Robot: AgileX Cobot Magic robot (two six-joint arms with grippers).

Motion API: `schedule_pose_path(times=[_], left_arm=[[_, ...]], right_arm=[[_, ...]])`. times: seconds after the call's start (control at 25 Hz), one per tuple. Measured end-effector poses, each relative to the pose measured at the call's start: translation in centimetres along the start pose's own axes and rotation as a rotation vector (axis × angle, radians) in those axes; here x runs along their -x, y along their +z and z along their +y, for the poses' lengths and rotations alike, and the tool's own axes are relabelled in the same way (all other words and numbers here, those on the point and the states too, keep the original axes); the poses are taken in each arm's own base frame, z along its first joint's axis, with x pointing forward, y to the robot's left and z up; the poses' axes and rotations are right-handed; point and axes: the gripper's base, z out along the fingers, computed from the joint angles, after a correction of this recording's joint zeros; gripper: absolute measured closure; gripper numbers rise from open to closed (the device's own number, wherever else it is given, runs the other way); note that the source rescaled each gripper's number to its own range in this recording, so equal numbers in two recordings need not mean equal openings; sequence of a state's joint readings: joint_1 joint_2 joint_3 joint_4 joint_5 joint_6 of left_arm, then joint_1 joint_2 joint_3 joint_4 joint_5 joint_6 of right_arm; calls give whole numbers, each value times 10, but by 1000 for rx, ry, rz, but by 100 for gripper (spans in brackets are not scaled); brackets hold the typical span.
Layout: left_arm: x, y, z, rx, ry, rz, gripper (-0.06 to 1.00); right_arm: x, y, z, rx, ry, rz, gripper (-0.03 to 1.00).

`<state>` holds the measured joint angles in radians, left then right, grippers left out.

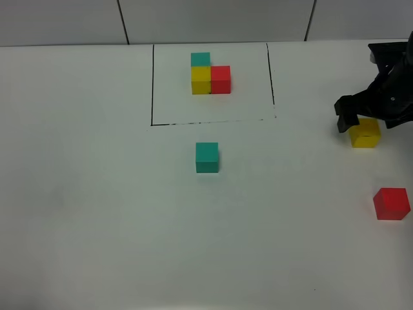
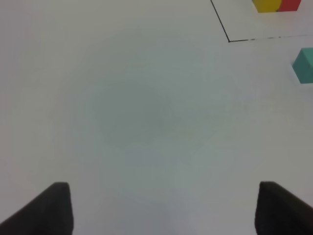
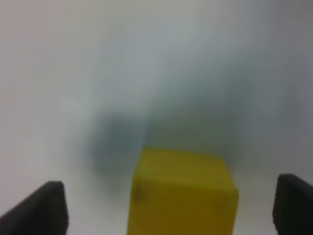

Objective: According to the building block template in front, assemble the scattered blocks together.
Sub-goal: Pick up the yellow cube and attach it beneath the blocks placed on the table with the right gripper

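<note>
While the yellow cube (image 1: pixel 366 134) is straddled by the spread jaws of the right gripper (image 1: pixel 362 122), nothing is grasped by either arm.

Clear gaps are seen in the right wrist view between that cube and each finger, so the cube is left resting on the white table (image 1: pixel 97 206) near its right edge. The left gripper (image 2: pixel 161 211) is held wide open over bare tabletop. The building block template (image 1: pixel 210 77), teal behind yellow with red to the right, is framed by the black outline (image 1: pixel 152 84) at the back. The teal cube (image 1: pixel 207 157) is placed just in front of that outline, and the red cube (image 1: pixel 392 203) is found at the right edge, nearer than the yellow one.
</note>
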<state>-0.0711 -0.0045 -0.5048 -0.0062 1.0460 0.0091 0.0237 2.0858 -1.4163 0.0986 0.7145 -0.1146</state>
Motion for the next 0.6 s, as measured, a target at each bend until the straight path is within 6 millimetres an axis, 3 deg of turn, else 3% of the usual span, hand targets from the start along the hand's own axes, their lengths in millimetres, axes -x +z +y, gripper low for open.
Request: schedule_pose_path(times=[0.6], left_arm=[[0,0,0,0,1,0,13]], right_arm=[[-9,24,-6,-54,20,84,18]])
